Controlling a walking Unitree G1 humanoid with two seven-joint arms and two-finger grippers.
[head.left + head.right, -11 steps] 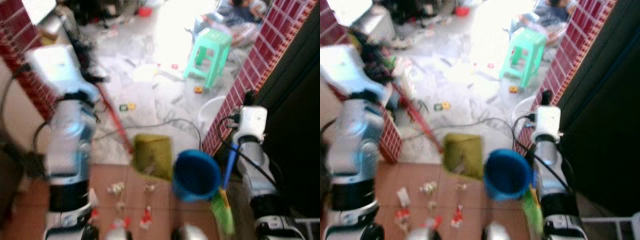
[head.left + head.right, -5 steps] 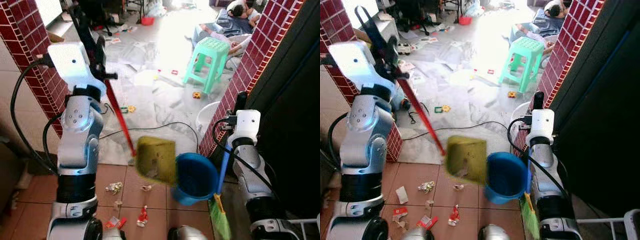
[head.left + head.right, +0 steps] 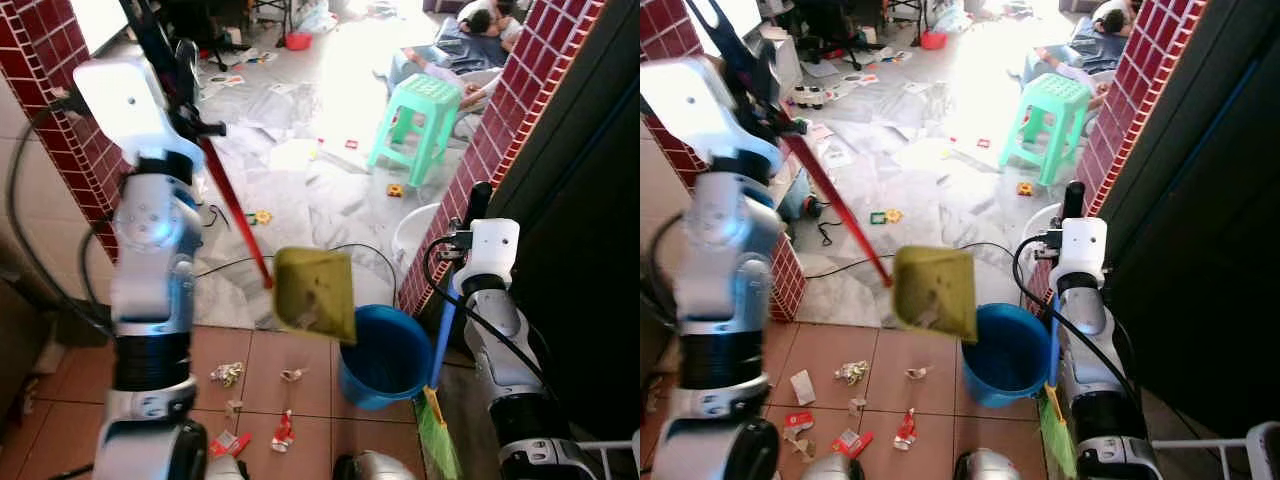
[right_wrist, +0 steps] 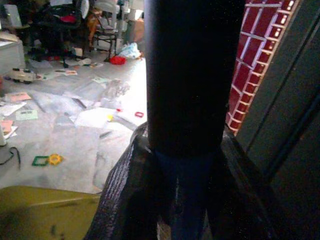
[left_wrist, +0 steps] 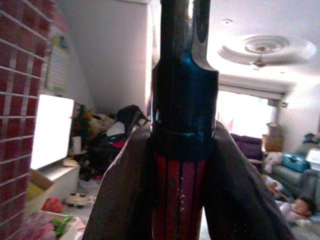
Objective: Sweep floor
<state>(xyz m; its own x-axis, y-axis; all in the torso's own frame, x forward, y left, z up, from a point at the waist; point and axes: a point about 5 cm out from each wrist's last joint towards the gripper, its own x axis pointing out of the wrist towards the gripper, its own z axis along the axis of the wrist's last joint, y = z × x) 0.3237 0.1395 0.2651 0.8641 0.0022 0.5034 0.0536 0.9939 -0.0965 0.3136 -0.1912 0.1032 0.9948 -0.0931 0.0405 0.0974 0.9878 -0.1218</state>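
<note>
Scraps of litter (image 3: 232, 374) lie scattered on the terracotta tiles near the robot's feet, and a black cable (image 3: 330, 250) snakes across the grey floor beyond. A green plastic stool (image 3: 418, 118) stands further out among strewn papers and small toys, and a person (image 3: 480, 22) lies on the floor at the far end. A red-tiled pillar (image 3: 505, 130) rises on the right, just in front of a white tub (image 3: 415, 232). The left gripper (image 3: 190, 95) is raised high, its jaws clamped on the red handle (image 3: 235, 215) of the yellow-green dustpan (image 3: 314, 294), which hangs tilted just above the rim of the blue bucket (image 3: 385, 357). The right gripper (image 4: 185, 165) has its jaws closed around the blue shaft of the broom (image 3: 438, 385), whose green bristles rest on the floor just right of the bucket.
</note>
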